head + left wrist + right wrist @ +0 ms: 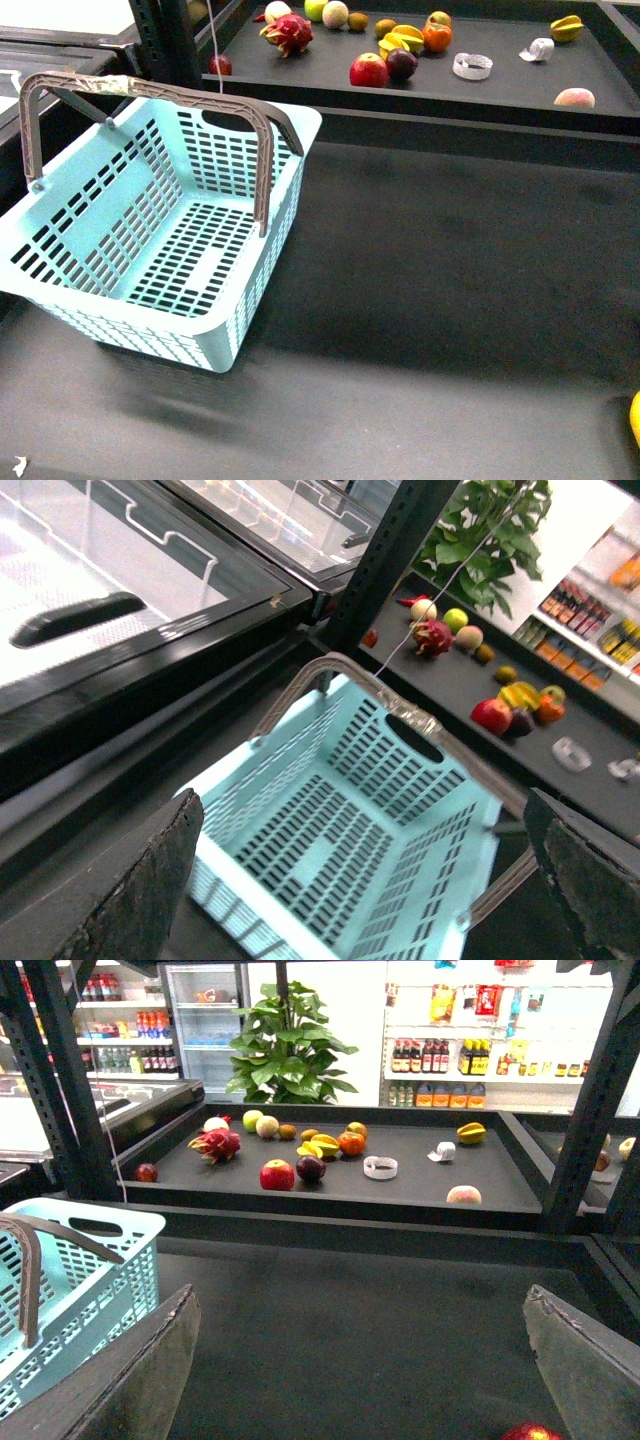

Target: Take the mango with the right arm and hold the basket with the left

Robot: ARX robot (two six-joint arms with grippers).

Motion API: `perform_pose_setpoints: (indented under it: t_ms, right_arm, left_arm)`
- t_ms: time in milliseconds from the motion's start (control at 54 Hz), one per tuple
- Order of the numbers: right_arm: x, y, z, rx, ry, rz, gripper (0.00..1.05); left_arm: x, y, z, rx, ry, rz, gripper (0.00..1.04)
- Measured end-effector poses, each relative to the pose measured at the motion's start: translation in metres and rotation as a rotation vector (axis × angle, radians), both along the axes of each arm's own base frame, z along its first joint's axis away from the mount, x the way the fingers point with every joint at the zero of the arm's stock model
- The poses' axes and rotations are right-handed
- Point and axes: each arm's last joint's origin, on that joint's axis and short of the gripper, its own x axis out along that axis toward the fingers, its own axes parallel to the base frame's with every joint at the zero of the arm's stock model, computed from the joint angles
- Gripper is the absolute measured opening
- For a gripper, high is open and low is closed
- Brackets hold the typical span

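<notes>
The light-blue slotted plastic basket [60,215] sits at 9 o'clock in the front view on the dark matte table [450,280]. Its brown handles [150,90] stand raised over it.

The left gripper [365,825] is released. Its two grey fingers [150,880] are spread wide, and the basket's inside shows between them in the left wrist view. The fingers are not touching the handles.

The right gripper [362,1305] is likewise released, with its fingers [150,1370] far apart over bare table.

Of the yellow, rounded mango [636,418] only a sliver shows. It lies at 4 o'clock on the front view's edge, well apart from the basket, and too little is visible to be sure of it. A red fruit top [530,1432] peeks in at the right wrist view's lower edge.

At 12 to 1 o'clock a raised black tray [500,85] holds a red apple [368,70], a pink dragon fruit [288,33], a round orange-red fruit [437,37] and a ridged yellow starfruit [566,28].
</notes>
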Motion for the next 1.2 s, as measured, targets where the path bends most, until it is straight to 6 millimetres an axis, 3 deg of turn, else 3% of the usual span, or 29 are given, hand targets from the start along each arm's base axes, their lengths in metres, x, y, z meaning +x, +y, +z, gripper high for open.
perform_pose_setpoints:
  t_ms: [93, 222, 407, 685, 981, 1203]
  right_arm:
    - [0.0, 0.0, 0.0, 0.0, 0.0, -0.001, 0.96]
    - [0.0, 0.0, 0.0, 0.0, 0.0, 0.0, 0.96]
    - [0.0, 0.0, 0.0, 0.0, 0.0, -0.001, 0.96]
    - [0.0, 0.0, 0.0, 0.0, 0.0, 0.0, 0.96]
    - [0.0, 0.0, 0.0, 0.0, 0.0, -0.001, 0.96]
    - [0.0, 0.0, 0.0, 0.0, 0.0, -0.001, 0.96]
  left_arm:
    - [0.044, 0.001, 0.001, -0.162, -0.02, -0.02, 0.97]
    - [0.113, 0.002, -0.033, -0.422, 0.033, -0.019, 0.97]
    - [0.168, 0.005, -0.061, -0.582, 0.049, 0.007, 0.97]
    - [0.22, -0.003, -0.073, -0.702, 0.027, 0.021, 0.97]
    - [0.269, -0.039, -0.082, -0.772, 0.054, -0.022, 0.97]
    - [0.291, -0.037, -0.095, -0.777, 0.072, 0.002, 0.97]
